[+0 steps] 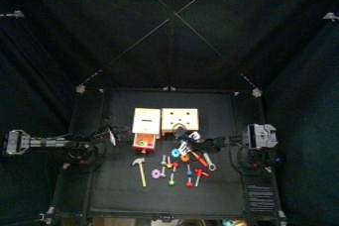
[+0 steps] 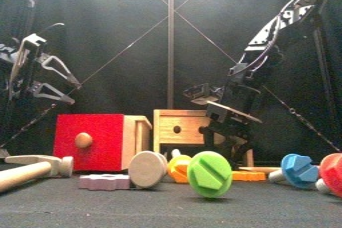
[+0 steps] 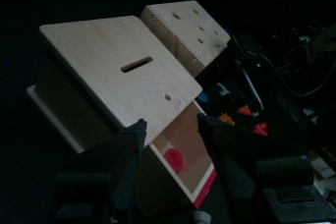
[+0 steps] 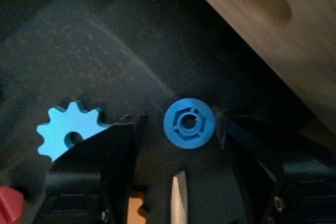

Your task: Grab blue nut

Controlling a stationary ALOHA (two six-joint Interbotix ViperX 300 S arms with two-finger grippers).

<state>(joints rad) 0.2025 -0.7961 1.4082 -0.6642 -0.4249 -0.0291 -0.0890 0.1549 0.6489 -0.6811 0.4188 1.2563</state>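
The blue nut point(image 4: 188, 123), a round disc with a hole in its middle, lies flat on the black mat. In the right wrist view it sits between the tips of my right gripper point(image 4: 184, 135). The jaws are open, with a gap on the left side of the nut. In the front view the right gripper point(image 2: 214, 104) hangs in front of the wooden box. My left gripper point(image 3: 171, 135) is open and empty, raised at the table's left point(image 2: 40, 72), facing a wooden box with a slot point(image 3: 118, 66).
A blue gear-shaped piece point(image 4: 69, 135) lies beside the nut. A wooden box edge point(image 4: 282, 31) is close by. At the front stand a red-faced box point(image 2: 100, 140), a wooden box point(image 2: 185, 130), a green screw point(image 2: 210, 172), a hammer point(image 2: 27, 172) and a blue screw point(image 2: 299, 169).
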